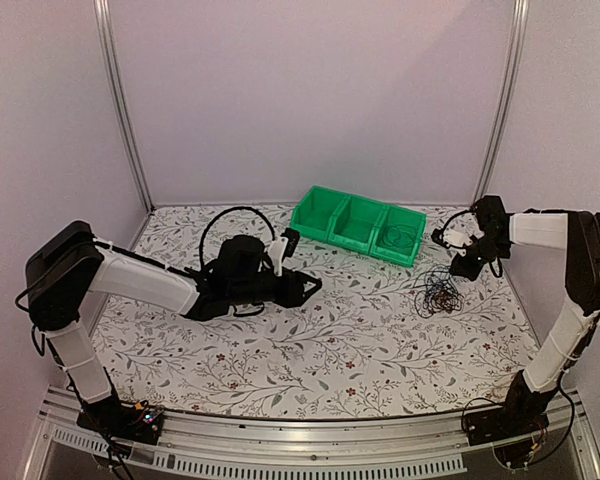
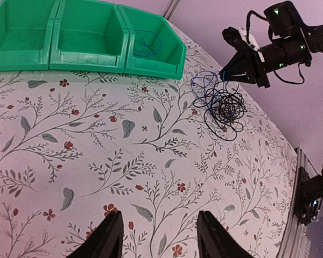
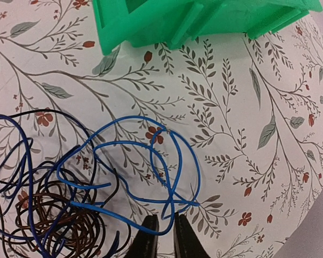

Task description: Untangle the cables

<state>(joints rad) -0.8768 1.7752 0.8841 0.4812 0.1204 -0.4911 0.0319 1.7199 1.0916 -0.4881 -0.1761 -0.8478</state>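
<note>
While the left gripper [image 2: 159, 223] hangs partly open over bare cloth, the right gripper [image 3: 163, 221] sits at the edge of the tangle.

The cables [image 3: 70, 204], black, brown and blue, lie knotted on the floral table [image 1: 280, 360] just in front of the right end of the green bin [image 2: 86, 60], with a blue loop [image 3: 145, 161] splayed toward the right fingertips. Those jaws stand almost together with a thin gap; whether they nip that loop I cannot tell. A separate blue coil [image 2: 145, 44] lies in the bin's rightmost compartment.

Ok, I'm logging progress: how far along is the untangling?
Done: one cable in the bin, right compartment. In hand: right gripper at a blue loop of the tangle, grip unclear. To do: blue, black and brown wires knotted together; left gripper open, idle.
</note>
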